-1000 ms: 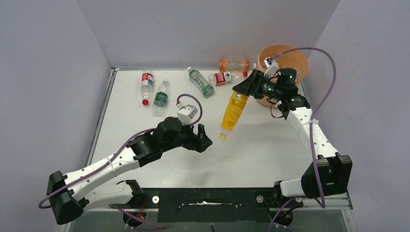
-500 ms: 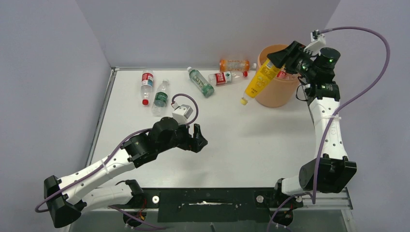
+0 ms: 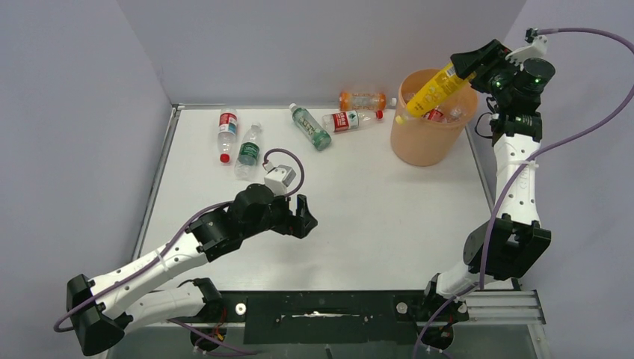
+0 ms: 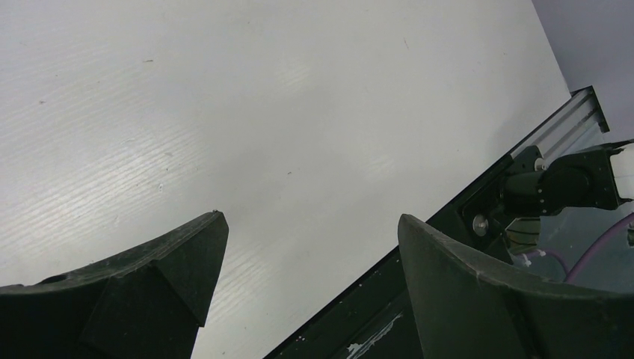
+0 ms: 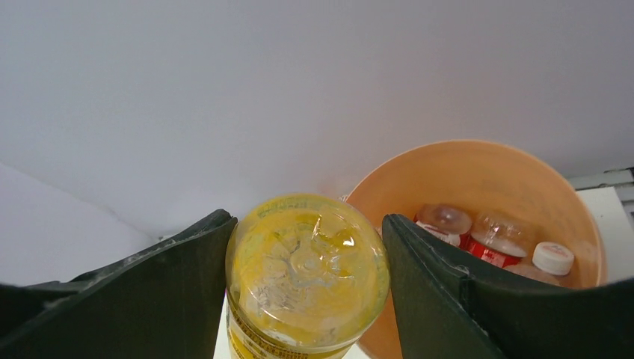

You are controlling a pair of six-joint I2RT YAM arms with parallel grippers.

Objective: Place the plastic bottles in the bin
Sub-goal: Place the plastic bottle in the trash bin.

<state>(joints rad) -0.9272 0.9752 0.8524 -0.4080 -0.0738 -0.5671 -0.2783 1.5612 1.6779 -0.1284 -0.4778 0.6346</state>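
Observation:
My right gripper (image 3: 472,63) is shut on a yellow bottle (image 3: 432,93) and holds it tilted, cap down, over the peach-orange bin (image 3: 423,144) at the back right. In the right wrist view the yellow bottle's base (image 5: 307,265) sits between my fingers, with the bin (image 5: 463,172) behind it holding several bottles with red labels (image 5: 493,250). My left gripper (image 3: 305,215) is open and empty, low over the bare table middle (image 4: 314,224). Several bottles lie along the back edge: an orange one (image 3: 362,100), a red-labelled one (image 3: 350,120), a green one (image 3: 310,126).
Two more bottles lie at the back left, one with a red label (image 3: 226,134) and one with a green label (image 3: 248,151). Grey walls close in the table on three sides. The black rail (image 3: 321,307) runs along the near edge.
My right gripper has lifted the yellow bottle up and to the right, from above the table to over the bin. My left gripper has drifted slightly left.

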